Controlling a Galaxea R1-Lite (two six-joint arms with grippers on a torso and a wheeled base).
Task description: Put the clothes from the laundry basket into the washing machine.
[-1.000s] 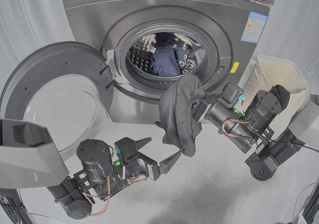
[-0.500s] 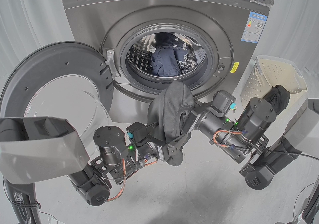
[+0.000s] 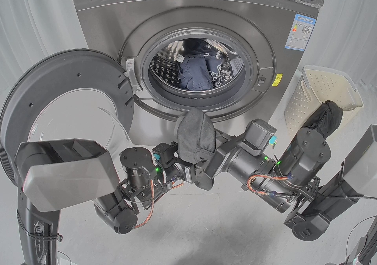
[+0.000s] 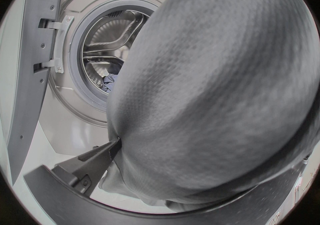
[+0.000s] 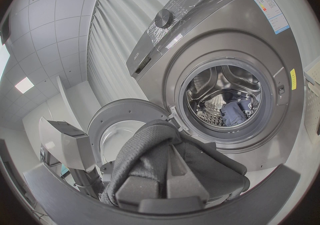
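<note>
A dark grey garment [image 3: 195,134] is bunched into a ball in front of the washing machine [image 3: 118,22], below its open drum. My right gripper [image 3: 210,155] is shut on it, the cloth draped over its fingers [image 5: 180,172]. My left gripper [image 3: 194,173] pushes in from the other side. One left finger [image 4: 96,160] shows off to the side against the garment [image 4: 216,85], so the gripper stands open. Dark blue clothes [image 3: 196,73] lie in the drum. The white laundry basket [image 3: 333,81] stands to the machine's right, with a black garment [image 3: 328,116] over its near rim.
The round machine door [image 3: 59,81] is swung fully open to the left, level with my left arm. Pale floor lies bare in front of the machine. A light curtain hangs behind on both sides.
My left gripper has moved down to the garment. My right gripper has come left with it. The cloth, hanging long before, is now bunched between the two grippers.
</note>
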